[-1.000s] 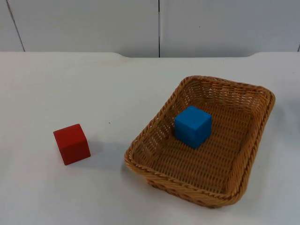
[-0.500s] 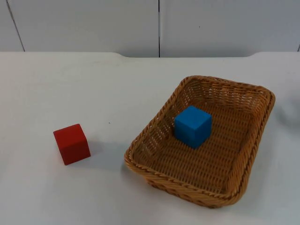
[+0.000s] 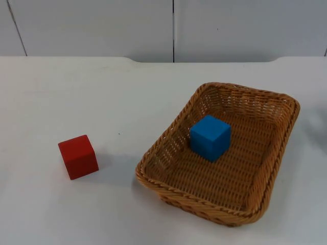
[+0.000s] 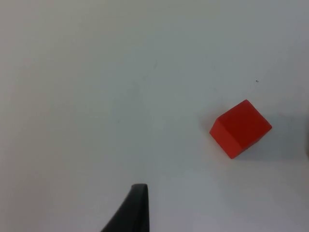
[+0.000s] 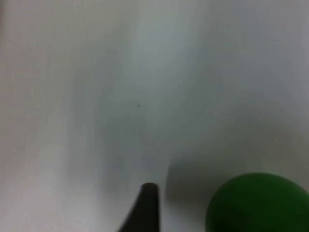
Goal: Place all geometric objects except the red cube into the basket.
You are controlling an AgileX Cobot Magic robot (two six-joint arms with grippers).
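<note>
The left gripper (image 4: 137,212) hovered over bare white desk (image 4: 96,96), with one black fingertip (image 4: 136,205) in sight; whether its jaws stood apart or together could not be told. It held nothing and touched nothing that could be seen. From that fingertip, the red cube (image 4: 240,128) lay off toward two o'clock, well apart, resting flat on the desk with one corner turned toward the wrist camera.

The right gripper (image 5: 145,212) likewise hung above the desk, one dark fingertip (image 5: 146,203) visible, and the spacing of its jaws could not be made out. Just beside that fingertip, at about three o'clock, sat a green rounded object (image 5: 258,203), apparently a ball, only partly visible and not touching the fingertip, with its shadow falling on the desk between the two.

In the top view there was one wicker basket (image 3: 168,179), rectangular and woven in tan, standing on the desk toward four o'clock from the picture's centre. Inside it lay one blue cube (image 3: 210,137), resting on the woven floor nearer the basket's nine o'clock wall. The one red cube (image 3: 78,156) sat outside on the desk, at about nine o'clock from the basket and clearly separate from its rim. Behind the desk rose the grey partition wall (image 3: 102,25).
</note>
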